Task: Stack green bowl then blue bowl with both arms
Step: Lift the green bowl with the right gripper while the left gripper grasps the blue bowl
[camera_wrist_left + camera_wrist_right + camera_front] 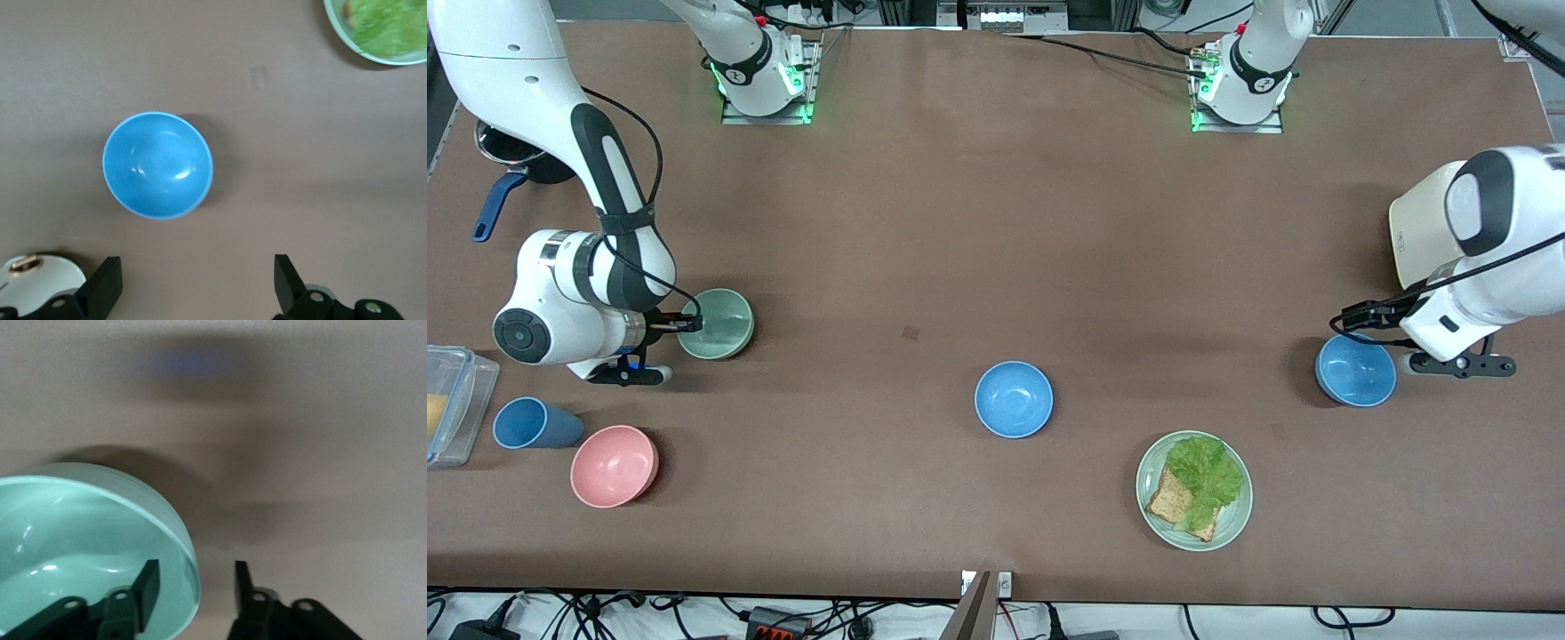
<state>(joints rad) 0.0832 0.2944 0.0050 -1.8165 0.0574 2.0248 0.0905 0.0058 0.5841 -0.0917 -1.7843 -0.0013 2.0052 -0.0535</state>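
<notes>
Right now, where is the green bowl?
In the front view the green bowl sits toward the right arm's end of the table, farther from the camera than the pink bowl. The right pincer straddles its rim, one finger inside.

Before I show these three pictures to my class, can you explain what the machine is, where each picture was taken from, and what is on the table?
The machine is a pair of white robot arms with two-finger grippers, working at a brown table. The wide picture looks down from a camera facing the arms. The other two pictures come from a camera on each arm's wrist.

The right gripper is open, with one finger inside the green bowl and one outside its rim. The left gripper hangs open over a blue bowl. Nothing is held yet.

Also on the table are a second blue bowl, a pink bowl, a blue cup and a green plate with lettuce and toast.
</notes>
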